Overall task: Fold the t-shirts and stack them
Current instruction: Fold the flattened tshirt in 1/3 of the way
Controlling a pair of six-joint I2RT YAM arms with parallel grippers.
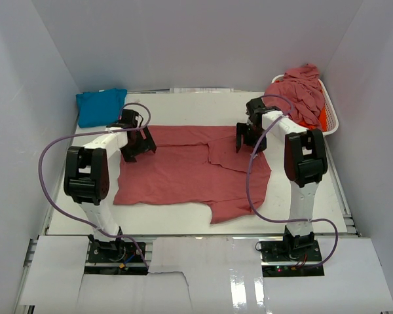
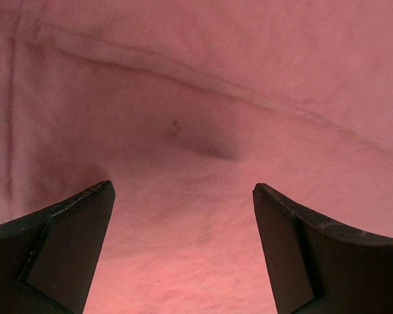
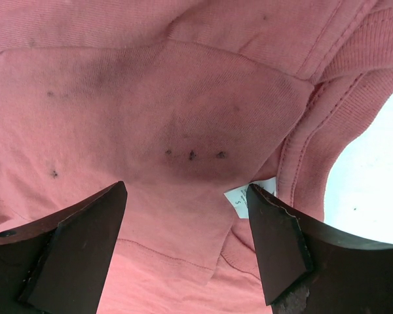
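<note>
On the white counter (image 1: 183, 108), between the two arms, a dusty rose-red t-shirt (image 1: 183, 176) lies spread out flat, with a flap of cloth doubled over on its right part. Left end effector (image 1: 136, 145) is low over the shirt's far left edge, set wide with only pink cloth showing in the gap. Right end effector (image 1: 247, 139) is low over the far right part near the collar (image 3: 314, 131), also wide and holding nothing; a small white label (image 3: 239, 199) shows beside it. Whether either one touches the cloth I cannot tell. A folded turquoise t-shirt (image 1: 99, 106) sits at the far left corner. At the far right, a white basket (image 1: 333, 124) holds a heap of rose-red shirts (image 1: 301, 88), an orange shirt (image 1: 322, 118) peeping out beneath
</note>
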